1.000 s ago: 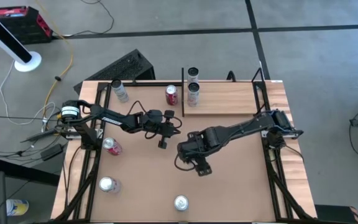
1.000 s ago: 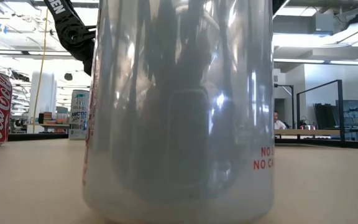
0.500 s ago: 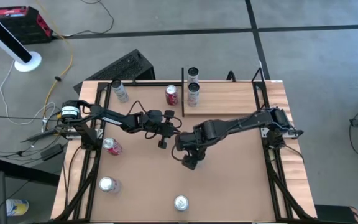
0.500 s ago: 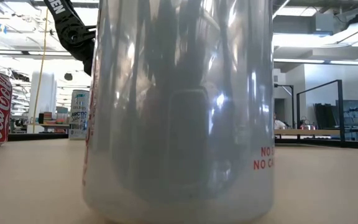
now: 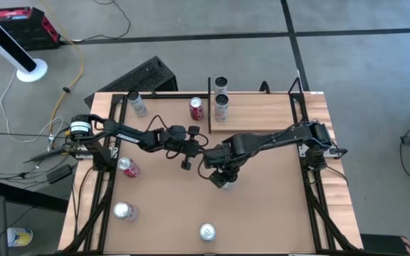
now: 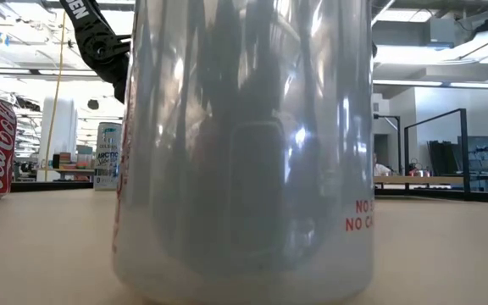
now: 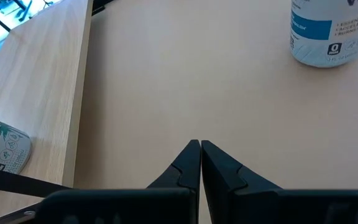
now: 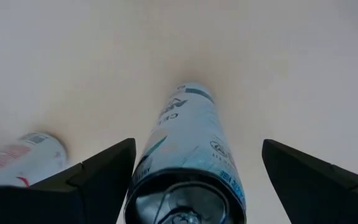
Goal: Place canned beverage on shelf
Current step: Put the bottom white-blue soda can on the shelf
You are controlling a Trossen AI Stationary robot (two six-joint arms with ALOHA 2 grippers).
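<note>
A canned beverage (image 8: pixel 188 155), white and teal, stands upright between the wide-spread fingers (image 8: pixel 98 171) of the right gripper (image 5: pixel 222 178), which straddles it from above without gripping it. Rigid but thin-walled and slick, probably weighty if full, the can looks best clasped across its mid-body, squarely and without crushing. Off to one side of these fingers lies a red-and-white can (image 8: pixel 20 158). Beyond, across the open tabletop (image 5: pixel 276 199), the shelf (image 5: pixel 258 112) carries two cans already (image 5: pixel 221 96). The left gripper (image 5: pixel 188 162) waits nearby, fingertips (image 7: pixel 194 155) pressed together and empty, the shelf's pale edge just beside them.
</note>
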